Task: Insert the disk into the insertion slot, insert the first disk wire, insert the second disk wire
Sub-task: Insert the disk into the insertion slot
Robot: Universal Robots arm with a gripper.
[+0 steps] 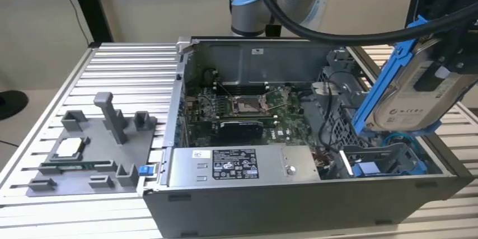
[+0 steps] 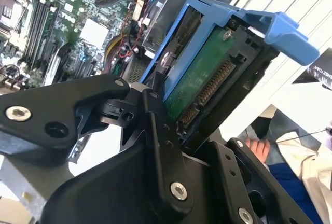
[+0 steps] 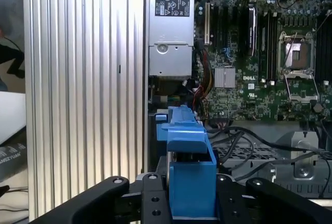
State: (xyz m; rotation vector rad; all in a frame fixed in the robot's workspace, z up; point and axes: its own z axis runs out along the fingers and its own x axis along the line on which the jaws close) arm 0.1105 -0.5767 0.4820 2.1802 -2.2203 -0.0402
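ROBOT ARM POISES DRIVE OVER ITS BAY: The gripper held the disk in the air over the open computer case. Its jaws pinched the drive across the flat faces, leaving the bright blue frame free along the edges, seemingly so that the frame could meet the bay unhindered.

The disk hung tilted, label toward the exterior camera, with its lower end just above the insertion slot. That slot, a grey sheet-metal bay with blue plastic parts, sat in the part of the case nearest the edge of the worktop on the exterior view's right. The tilt appeared to aim the frame's lower end at the bay's mouth, and the drive had not yet entered it.

In the second wrist view the drive's green circuit board and its row of contacts showed between the black fingers, with nothing plugged in. In the first wrist view the blue frame stood end-on between the jaws, facing the motherboard and the grey power-supply box.

Black cables lay loose over perforated metal inside the case, none attached to the drive. A grey fixture tray sat well apart, toward the worktop's edge on the exterior view's left.
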